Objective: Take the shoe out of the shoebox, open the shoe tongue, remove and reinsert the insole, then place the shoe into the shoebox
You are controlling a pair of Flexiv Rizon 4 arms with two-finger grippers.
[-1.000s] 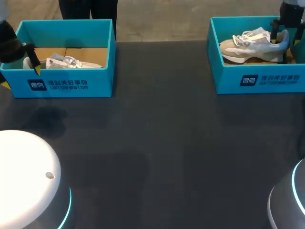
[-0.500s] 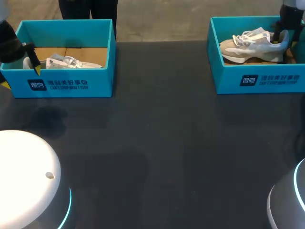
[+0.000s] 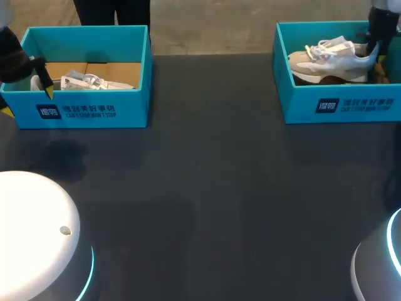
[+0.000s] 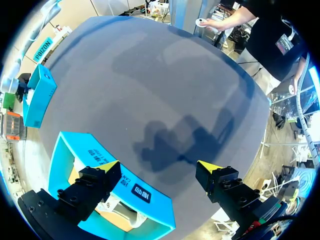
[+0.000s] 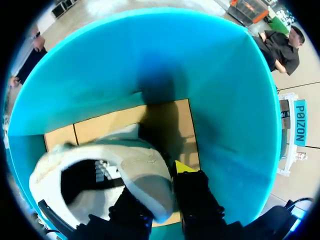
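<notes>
We noted the head camera looked down from behind on the table (image 3: 207, 188); the left wrist camera overlooked the same table; the right wrist camera sat close inside the right shoebox (image 5: 150, 65).

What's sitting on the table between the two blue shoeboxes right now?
Nothing. The head view shows only bare dark tabletop between the left shoebox and the right shoebox.

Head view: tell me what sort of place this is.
Probably a robot test bench for shoe handling. It has a dark table, a left shoebox and a right shoebox. The right gripper is shut on the heel of the shoe in the latter.
</notes>
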